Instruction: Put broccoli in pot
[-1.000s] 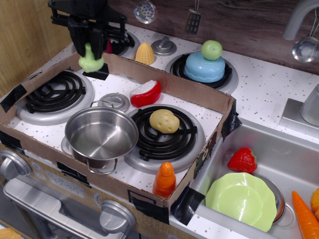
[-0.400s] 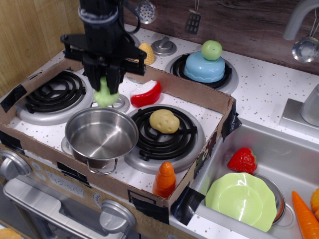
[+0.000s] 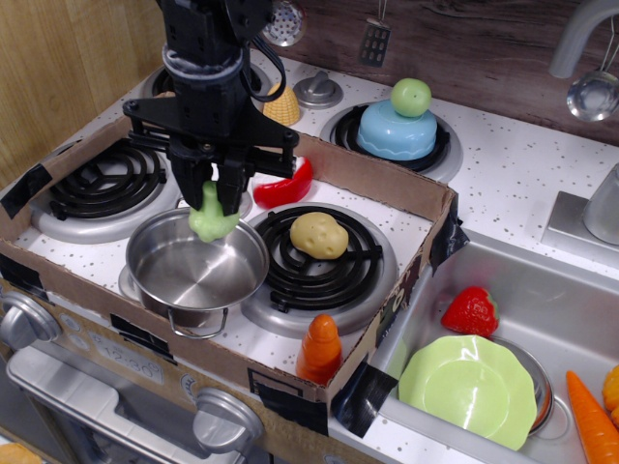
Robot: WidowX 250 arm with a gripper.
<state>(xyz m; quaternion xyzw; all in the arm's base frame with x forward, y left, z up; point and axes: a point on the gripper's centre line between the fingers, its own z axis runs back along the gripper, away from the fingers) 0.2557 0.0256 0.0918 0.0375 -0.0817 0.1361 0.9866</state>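
Cardboard tray wall (image 3: 382,184) frames the near part of a toy stove set in a white speckled counter (image 3: 503,174); at its far left a black coil burner (image 3: 106,179) lies uncovered. Just right of that burner the black tool (image 3: 215,188) hangs straight down from the arm, its two fingers pinching the broccoli (image 3: 213,220) by the stalk, with the lumpy pale green head pointing down. The broccoli is held over the far rim of the pot (image 3: 196,263), at about rim height and clear of the pot's bare steel floor. The pot sits at the near left of the tray with one wire loop handle toward the near edge. Behind the tool a red and white toy (image 3: 286,188) is partly hidden, and a yellow corn piece (image 3: 280,104) stands farther back. To the right, a yellow potato-like toy (image 3: 319,234) rests on the centre burner (image 3: 324,256), and an orange carrot-shaped piece (image 3: 320,348) stands at the tray's near wall. Beyond the far wall a green ball (image 3: 411,97) tops a blue domed piece (image 3: 398,130). Farthest right, the sink (image 3: 542,290) holds a red strawberry (image 3: 470,311), a lime-green plate (image 3: 468,389) and an orange carrot (image 3: 592,420).
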